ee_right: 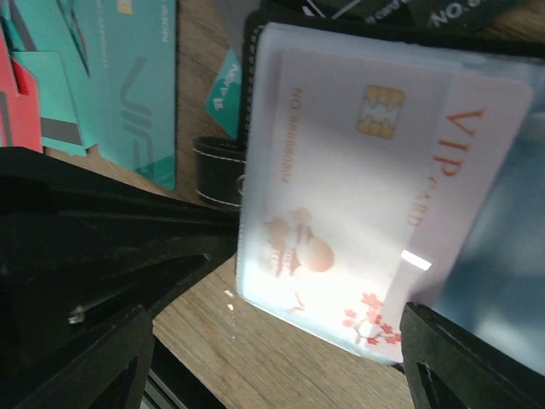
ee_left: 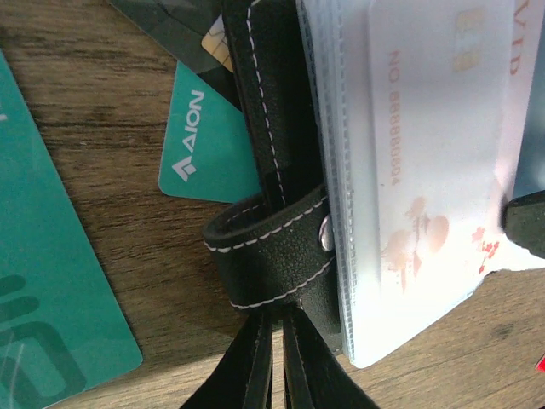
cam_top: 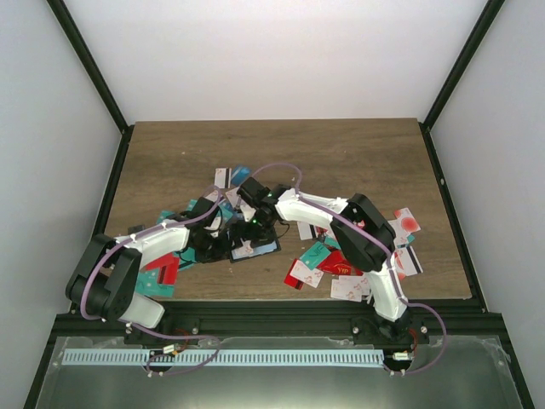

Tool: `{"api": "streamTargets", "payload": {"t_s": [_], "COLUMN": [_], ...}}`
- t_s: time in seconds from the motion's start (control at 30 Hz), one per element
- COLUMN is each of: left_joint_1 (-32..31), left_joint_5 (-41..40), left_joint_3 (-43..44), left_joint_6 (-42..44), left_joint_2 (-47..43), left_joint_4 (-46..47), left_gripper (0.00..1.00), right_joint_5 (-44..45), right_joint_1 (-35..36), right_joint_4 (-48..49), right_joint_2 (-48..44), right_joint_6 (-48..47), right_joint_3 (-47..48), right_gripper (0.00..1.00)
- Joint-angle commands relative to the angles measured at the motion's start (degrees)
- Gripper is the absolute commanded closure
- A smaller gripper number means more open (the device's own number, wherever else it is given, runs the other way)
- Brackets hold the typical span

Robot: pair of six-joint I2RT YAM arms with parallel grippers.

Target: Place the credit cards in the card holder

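L tool (ee_left: 274, 341): fingers together, prob. nipping the card holder (ee_left: 272, 170) at its edge just under the strap (ee_left: 264, 247). Black on black, so the contact itself is hard to make out. R tool (ee_right: 315, 281): fingers wide apart, one on each side of the white VIP card (ee_right: 358, 196), clamped on nothing.

Risks, as I judge them:
- The VIP card looks only partly seated, and its "VIP" end seems to stand clear of the frosted sleeve (ee_left: 349, 128). An off-axis push could wedge or buckle the sleeve instead of sliding the card home.
- L tool's hold is thin and near one corner, so a sideways shove from R may pivot the holder on the surface (ee_left: 128, 102) or pull it free.
- An R finger dragging the sleeve lip could flip the sleeve stack or draw the card back out.

Contents: the holder lies open in the middle of the surface, w/ a stack of clear sleeves inside. The top sleeve carries the VIP card; I can't tell about the sleeves beneath.

A teal AION card (ee_left: 209, 145) is tucked part-way under the holder's cover, not in it. Many loose cards (cam_top: 341, 268) lie scattered around, so the task is far from done.
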Motion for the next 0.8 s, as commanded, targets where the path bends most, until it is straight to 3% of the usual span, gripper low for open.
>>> {"api": "streamTargets", "payload": {"t_s": [0.0,0.4,0.77], "left_joint_1": [-0.2,-0.2,-0.2], "left_joint_5": [0.1,0.0,0.1], "left_joint_3": [-0.1,0.2,0.2], "left_joint_6": [-0.6,-0.7,-0.1], "left_joint_2": [0.3,0.2,0.4], "left_joint_4": [0.7,0.7,0.4], "left_gripper": [0.93,0.93,0.93], "right_joint_5": [-2.6,4.6,2.8], "right_joint_1": [0.2,0.1,-0.2], "right_joint_4": [2.1,0.4,2.7], "right_joint_2": [0.0,-2.3,0.1], "right_joint_6": [-0.5,-1.4,-1.6], "right_joint_3": [0.6,0.9,-0.2], "right_gripper": [0.19,0.19,0.21]}}
